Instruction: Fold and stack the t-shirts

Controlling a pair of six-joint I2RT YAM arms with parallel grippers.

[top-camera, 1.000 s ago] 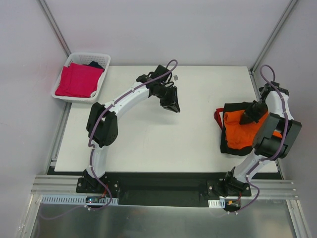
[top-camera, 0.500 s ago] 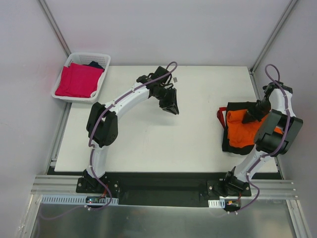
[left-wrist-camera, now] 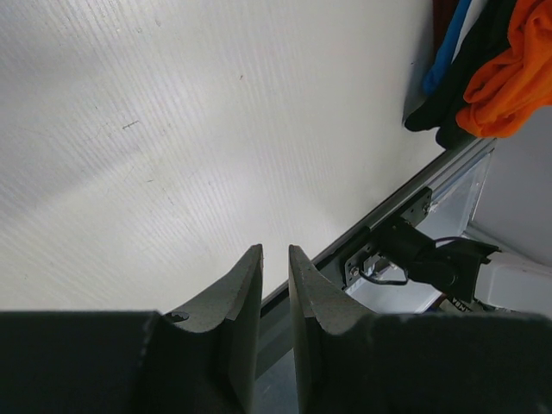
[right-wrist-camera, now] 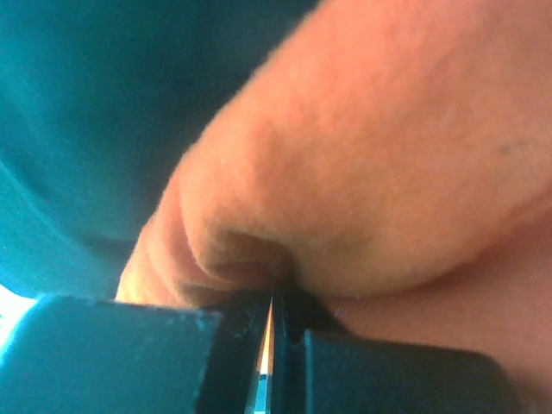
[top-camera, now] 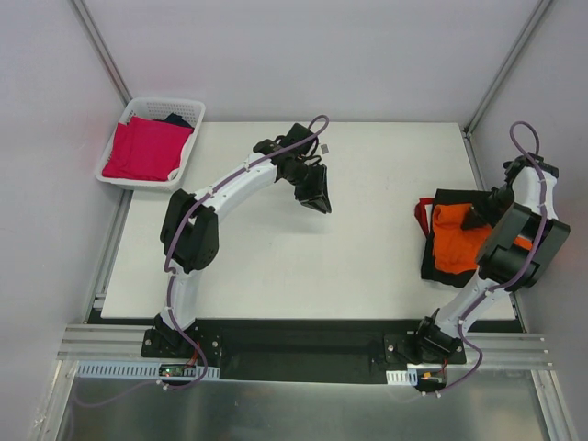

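White table (top-camera: 276, 257) in a grey-walled cell. The orange t-shirt (top-camera: 453, 248) lies folded on a black t-shirt (top-camera: 450, 198), with a fold of it pinched in the closed right end effector (top-camera: 480, 219). Both look folded. Far to that end effector's left, the magenta t-shirt (top-camera: 145, 149) waits in the basket (top-camera: 184, 107). The left end effector (top-camera: 317, 198) is empty, its fingers slightly parted. Some folding appears to remain.

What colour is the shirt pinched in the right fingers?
Bright orange shirt, seen best in the right wrist view.
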